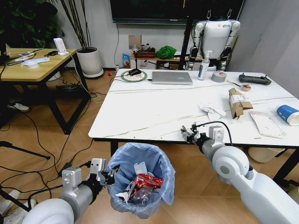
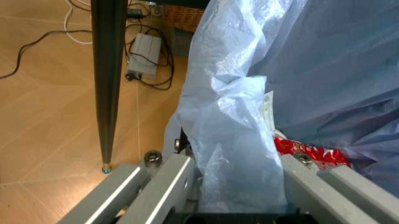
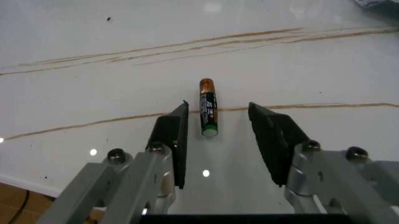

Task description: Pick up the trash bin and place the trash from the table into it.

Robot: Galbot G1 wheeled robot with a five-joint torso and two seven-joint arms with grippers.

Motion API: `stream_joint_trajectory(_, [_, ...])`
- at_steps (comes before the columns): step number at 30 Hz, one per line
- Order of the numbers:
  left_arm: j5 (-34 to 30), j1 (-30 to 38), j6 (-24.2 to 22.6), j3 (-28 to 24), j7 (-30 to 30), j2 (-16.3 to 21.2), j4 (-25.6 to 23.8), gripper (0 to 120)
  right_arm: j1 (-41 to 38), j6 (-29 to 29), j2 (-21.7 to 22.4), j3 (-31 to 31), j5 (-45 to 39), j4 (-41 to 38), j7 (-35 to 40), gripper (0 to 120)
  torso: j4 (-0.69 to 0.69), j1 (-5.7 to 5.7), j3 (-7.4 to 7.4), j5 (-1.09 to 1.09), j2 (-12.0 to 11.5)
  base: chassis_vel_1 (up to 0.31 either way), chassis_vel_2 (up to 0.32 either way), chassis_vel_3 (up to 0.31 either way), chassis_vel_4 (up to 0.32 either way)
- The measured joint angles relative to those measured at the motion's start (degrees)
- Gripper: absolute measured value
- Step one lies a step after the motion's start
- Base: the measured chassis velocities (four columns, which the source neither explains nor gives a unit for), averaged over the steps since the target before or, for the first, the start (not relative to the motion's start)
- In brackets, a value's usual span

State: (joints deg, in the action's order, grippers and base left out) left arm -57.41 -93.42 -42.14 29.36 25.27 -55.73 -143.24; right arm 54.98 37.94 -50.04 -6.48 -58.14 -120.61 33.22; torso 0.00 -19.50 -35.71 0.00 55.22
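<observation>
The left hand (image 1: 108,176) sits low at the left, clenched on the rim of the trash bin (image 1: 141,186); in the left wrist view its grey metal fingers (image 2: 163,186) pinch a fold of the crinkly, translucent light-blue bag (image 2: 231,140). The bin is round and hangs off the floor just in front of the counter's near edge. Inside it lie a shiny red snack wrapper (image 1: 148,181) and scraps of white paper.

The counter (image 1: 154,112) has a glossy white top crossed by thin brownish lines. The right hand (image 1: 189,135) hovers over its near edge, released, its two dark wedge-shaped fingers (image 3: 173,140) spread apart. Between them, untouched, lies a small cylindrical battery (image 3: 208,107) with a copper end and a black-and-green body, flat on the surface.

Farther right on the counter are a crumpled white paper (image 1: 211,110), a torn brown cardboard box (image 1: 238,102), a flat white wrapper (image 1: 266,124), and a blue paper cup (image 1: 288,114) lying on its side near the right edge.
</observation>
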Motion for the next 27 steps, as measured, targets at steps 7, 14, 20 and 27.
stream_joint_trajectory(7, [0.2, 0.2, 0.0, -0.1, -0.4, 0.0, 0.0, 2, 0.0, 0.0, 0.2, 0.3, 1.4, 0.2, -1.0, 5, 0.0, 0.0, 0.0, 0.01, 0.0, 0.0, 0.0, 0.0, 0.0])
stream_joint_trajectory(14, [0.1, 0.3, 0.0, 0.0, -0.4, 0.1, 0.0, 2, -0.1, -1.4, 0.2, 0.2, 1.0, -0.4, -3.4, 0, 0.0, 0.0, 0.0, 0.01, 0.0, 0.0, 0.0, 0.0, 0.0])
stream_joint_trajectory(20, [0.0, 0.4, 0.0, 0.1, -0.4, 0.2, 0.0, 2, -0.2, -3.5, 0.7, -0.8, 0.0, -5.4, -7.7, 0, 0.0, 0.0, 0.0, 0.01, 0.0, 0.0, 0.0, 0.0, 0.0])
stream_joint_trajectory(27, [-0.6, 0.8, 0.0, 0.0, 0.2, 0.0, 0.0, 2, 1.8, -10.2, 3.3, -1.8, 1.6, -11.3, -28.4, 0, -0.01, 0.0, 0.0, 0.0, 0.0, 0.0, 0.0, 0.0, 0.0])
